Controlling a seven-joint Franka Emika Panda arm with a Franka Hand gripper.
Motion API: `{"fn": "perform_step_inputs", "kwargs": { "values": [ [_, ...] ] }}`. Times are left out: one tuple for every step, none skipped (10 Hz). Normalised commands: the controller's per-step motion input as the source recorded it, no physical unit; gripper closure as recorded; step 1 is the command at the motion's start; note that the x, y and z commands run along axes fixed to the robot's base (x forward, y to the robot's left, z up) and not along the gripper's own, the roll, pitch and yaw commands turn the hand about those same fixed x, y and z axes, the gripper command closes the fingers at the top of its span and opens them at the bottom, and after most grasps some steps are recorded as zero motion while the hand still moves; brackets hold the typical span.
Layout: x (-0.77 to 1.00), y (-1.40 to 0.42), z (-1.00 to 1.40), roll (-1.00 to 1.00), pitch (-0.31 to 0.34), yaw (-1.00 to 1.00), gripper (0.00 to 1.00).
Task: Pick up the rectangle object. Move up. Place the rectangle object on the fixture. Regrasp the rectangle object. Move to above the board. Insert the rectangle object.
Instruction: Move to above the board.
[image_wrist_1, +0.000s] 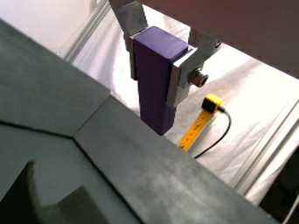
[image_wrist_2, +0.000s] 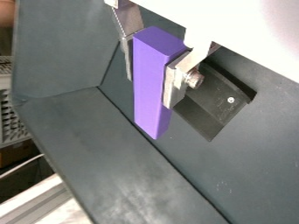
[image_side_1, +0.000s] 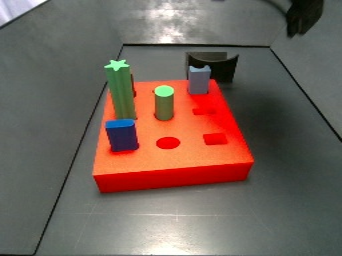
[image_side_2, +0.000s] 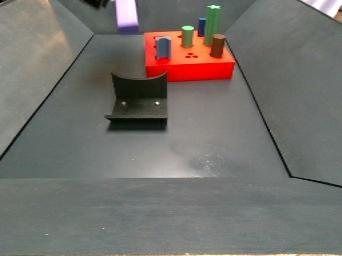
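Note:
My gripper (image_wrist_1: 158, 54) is shut on the rectangle object (image_wrist_1: 156, 83), a long purple bar with a square end, clamped near its upper end between the silver fingers (image_wrist_1: 179, 79). The bar (image_wrist_2: 153, 83) is held tilted, high above the dark floor. In a wrist view the black fixture (image_wrist_2: 219, 103) lies below and to one side of it. In a side view the bar's lower end (image_side_2: 127, 13) shows at the frame's edge, beyond the fixture (image_side_2: 138, 100). The red-orange board (image_side_1: 174, 165) lies flat on the floor near the fixture (image_side_1: 214, 66).
On the board stand a green star post (image_side_1: 119, 90), a green cylinder (image_side_1: 163, 102), a blue block (image_side_1: 122, 135) and a lavender peg (image_side_1: 199, 78). Sloped dark walls (image_side_2: 54, 80) ring the floor. A yellow device with a black cable (image_wrist_1: 208, 109) lies outside them.

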Motion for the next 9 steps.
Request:
{"fn": "perform_step_inputs", "kwargs": {
  "values": [
    [0.08, -0.11, 1.0, -0.03, 0.062, 0.1, 1.0],
    [0.08, -0.11, 1.0, -0.03, 0.062, 0.1, 1.0],
    [0.07, -0.1, 1.0, -0.04, 0.061, 0.09, 1.0],
    [0.07, -0.1, 1.0, -0.05, 0.058, 0.1, 1.0],
    [0.07, -0.09, 1.0, -0.05, 0.064, 0.09, 1.0],
    [0.07, -0.09, 1.0, -0.05, 0.065, 0.09, 1.0],
    [0.05, -0.06, 0.78, -0.05, 0.067, 0.09, 1.0],
    [0.03, -0.04, 0.6, -0.04, 0.069, 0.09, 1.0],
    [0.02, -0.03, 0.37, -0.04, 0.067, 0.09, 1.0]
  ]
}}
